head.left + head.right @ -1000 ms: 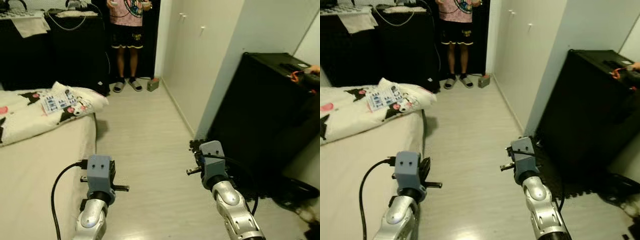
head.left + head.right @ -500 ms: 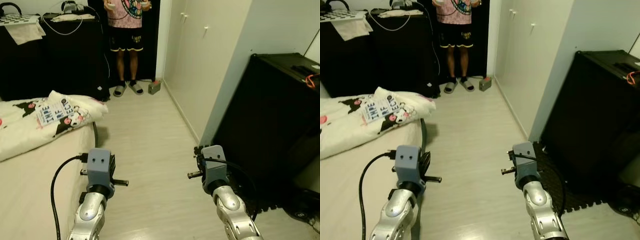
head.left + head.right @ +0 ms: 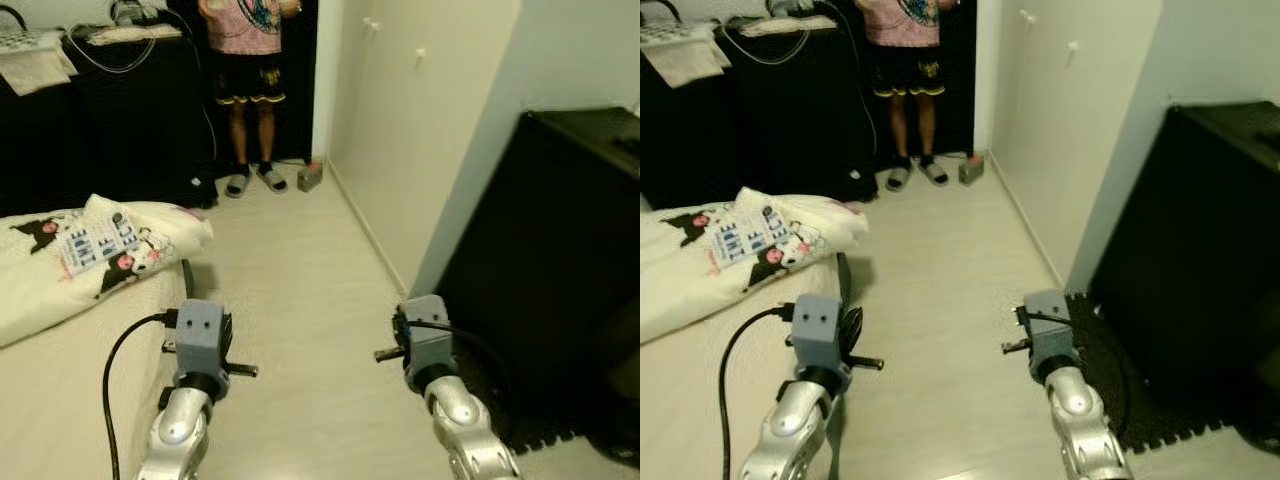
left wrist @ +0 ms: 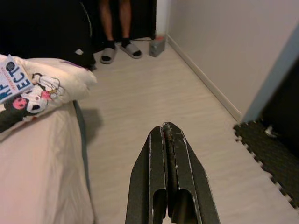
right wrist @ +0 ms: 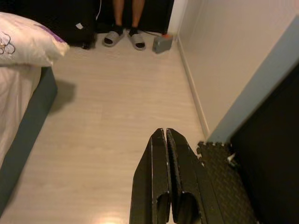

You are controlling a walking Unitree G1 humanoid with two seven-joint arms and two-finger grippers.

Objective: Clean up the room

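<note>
A white quilt with cartoon prints (image 3: 150,235) lies bunched on the bed (image 3: 60,390) at my left, and a printed booklet (image 3: 90,240) rests on it. A small grey box (image 3: 309,176) sits on the floor by the far wall. My left gripper (image 4: 164,128) is shut and empty, held over the floor beside the bed's edge. My right gripper (image 5: 166,133) is also shut and empty, over the floor near the black foam mat (image 5: 219,172). Both arms (image 3: 185,420) (image 3: 450,420) reach forward at the bottom of the eye views.
A person (image 3: 243,60) in slippers stands at the far end of the aisle. A black desk (image 3: 100,110) with cables runs behind the bed. White wardrobe doors (image 3: 400,120) and a tall black cabinet (image 3: 560,260) line the right side. Pale wooden floor (image 3: 300,300) runs between them.
The whole picture has shifted as the camera moved. Both arms keep the same forward pose, and both grippers stay shut and empty.
</note>
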